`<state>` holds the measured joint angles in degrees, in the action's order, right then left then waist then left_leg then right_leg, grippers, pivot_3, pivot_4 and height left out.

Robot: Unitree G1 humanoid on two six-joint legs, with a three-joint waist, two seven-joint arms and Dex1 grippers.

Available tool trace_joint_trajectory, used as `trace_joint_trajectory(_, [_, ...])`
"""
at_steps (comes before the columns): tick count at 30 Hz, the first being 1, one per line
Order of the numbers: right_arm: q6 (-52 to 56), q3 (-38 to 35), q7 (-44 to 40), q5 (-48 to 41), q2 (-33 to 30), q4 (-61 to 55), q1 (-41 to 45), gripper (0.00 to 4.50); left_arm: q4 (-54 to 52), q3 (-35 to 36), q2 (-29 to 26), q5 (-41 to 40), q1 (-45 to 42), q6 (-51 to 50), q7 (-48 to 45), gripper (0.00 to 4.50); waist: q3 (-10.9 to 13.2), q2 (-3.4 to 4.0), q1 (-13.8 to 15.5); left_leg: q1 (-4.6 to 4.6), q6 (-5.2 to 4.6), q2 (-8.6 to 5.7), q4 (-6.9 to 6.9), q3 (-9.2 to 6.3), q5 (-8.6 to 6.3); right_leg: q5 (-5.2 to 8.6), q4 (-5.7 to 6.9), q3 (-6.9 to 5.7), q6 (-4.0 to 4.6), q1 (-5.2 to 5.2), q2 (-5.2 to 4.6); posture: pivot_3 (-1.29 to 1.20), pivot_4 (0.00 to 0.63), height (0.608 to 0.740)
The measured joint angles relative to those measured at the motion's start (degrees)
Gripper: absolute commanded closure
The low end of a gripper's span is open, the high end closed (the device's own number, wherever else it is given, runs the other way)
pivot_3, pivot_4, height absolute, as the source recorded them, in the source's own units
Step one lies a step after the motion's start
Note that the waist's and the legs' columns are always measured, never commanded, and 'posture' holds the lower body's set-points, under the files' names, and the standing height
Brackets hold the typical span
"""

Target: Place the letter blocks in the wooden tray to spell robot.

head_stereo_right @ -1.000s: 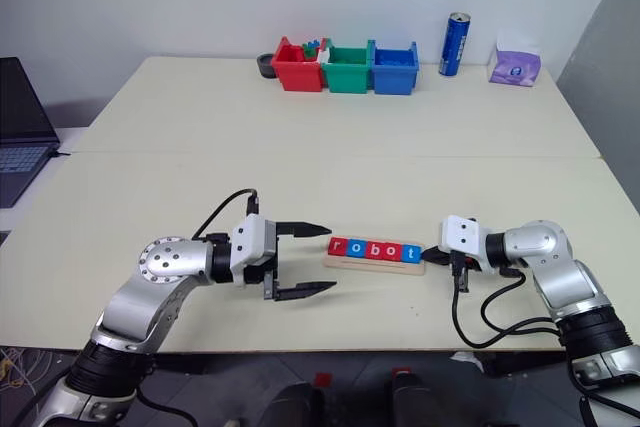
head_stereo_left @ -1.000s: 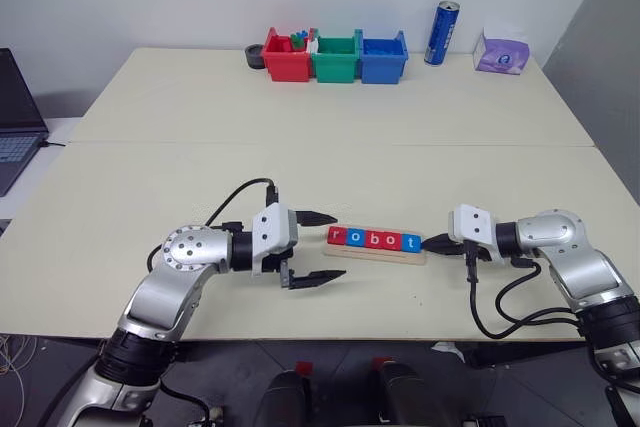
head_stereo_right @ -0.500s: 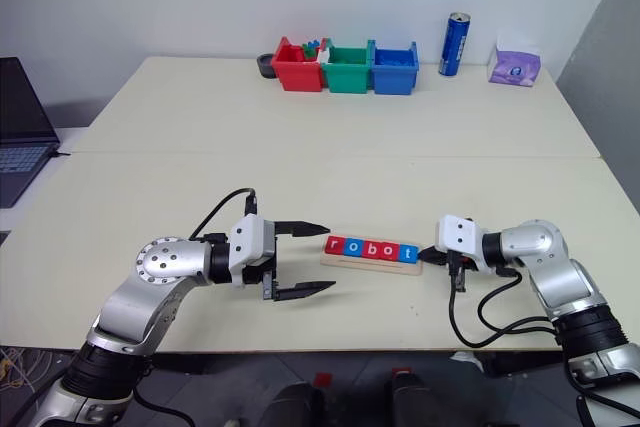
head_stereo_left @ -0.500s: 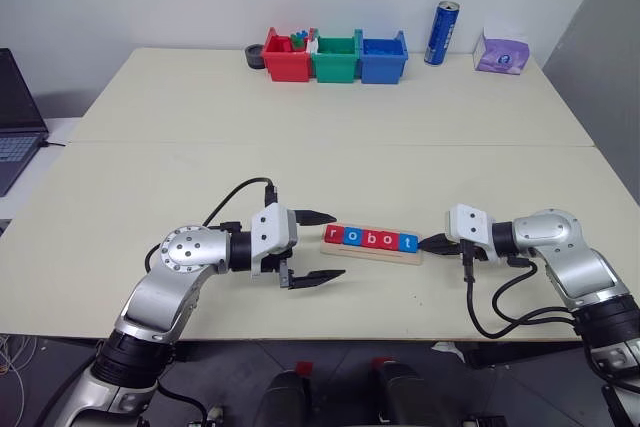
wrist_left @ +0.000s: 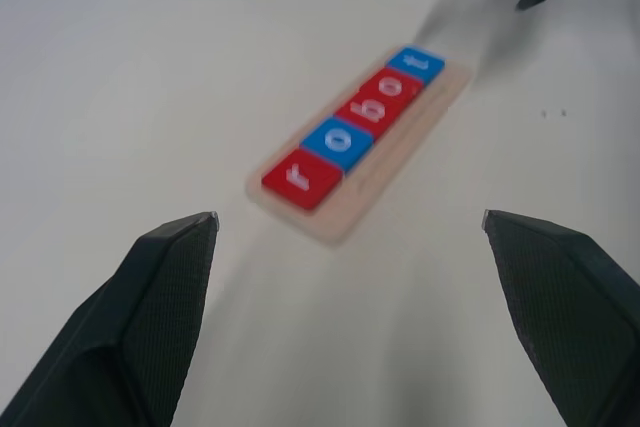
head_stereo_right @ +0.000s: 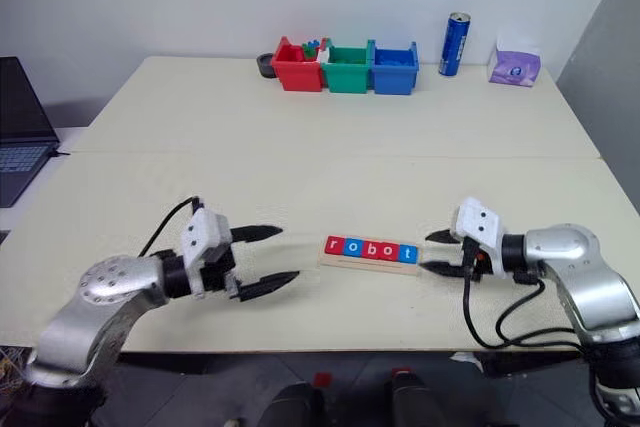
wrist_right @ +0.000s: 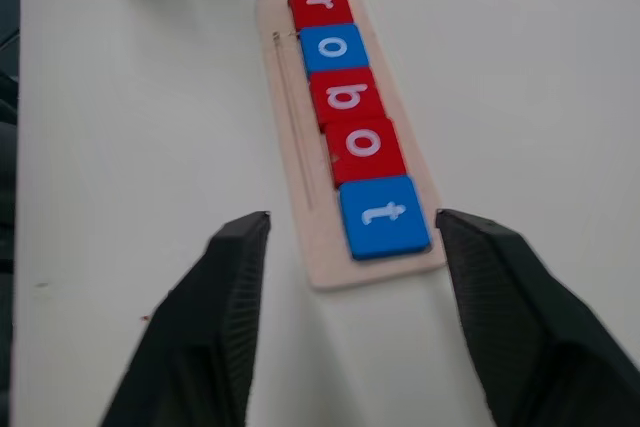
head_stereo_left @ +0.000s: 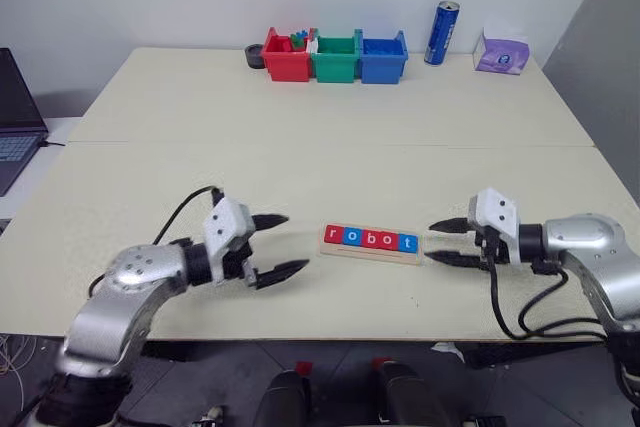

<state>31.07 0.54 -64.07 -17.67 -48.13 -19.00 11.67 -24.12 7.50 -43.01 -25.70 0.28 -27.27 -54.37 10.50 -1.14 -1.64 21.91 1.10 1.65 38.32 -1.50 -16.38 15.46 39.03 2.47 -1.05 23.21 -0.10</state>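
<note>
Blocks spell robot in the wooden tray, so the job looks done, and both open, empty grippers, left and right, just need to back off.

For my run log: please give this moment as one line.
letter blocks: spell robot in wooden tray | left gripper: open, empty | right gripper: open, empty

Cream table: wooden tray, plastic bins, can.
</note>
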Motion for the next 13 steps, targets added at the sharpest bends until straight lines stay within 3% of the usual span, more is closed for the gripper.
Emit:
trace_joint_trajectory(2, [1.76,-0.71,1.12,-0.91,-0.22,-1.38,-1.18,0.01,-0.48,1.53,-0.67,-0.24,2.04,-0.91,0.31,0.0,0.0,0.0,0.0,0.0,0.0,-0.03,0.02,0.01,0.0,0.0,0.01,-0.01,-0.01,0.0,0.03,0.0,0.15,0.74])
trace_joint_trajectory(13, [8.47,-1.51,8.74,-3.23,1.97,-4.11,-2.14,0.01,-3.45,0.42,-0.61,0.67,3.76,0.02,2.49,0.0,-0.01,-0.02,0.0,0.0,0.01,-0.04,0.08,0.05,0.01,-0.01,-0.01,0.04,-0.04,-0.03,0.1,0.0,0.15,0.74])
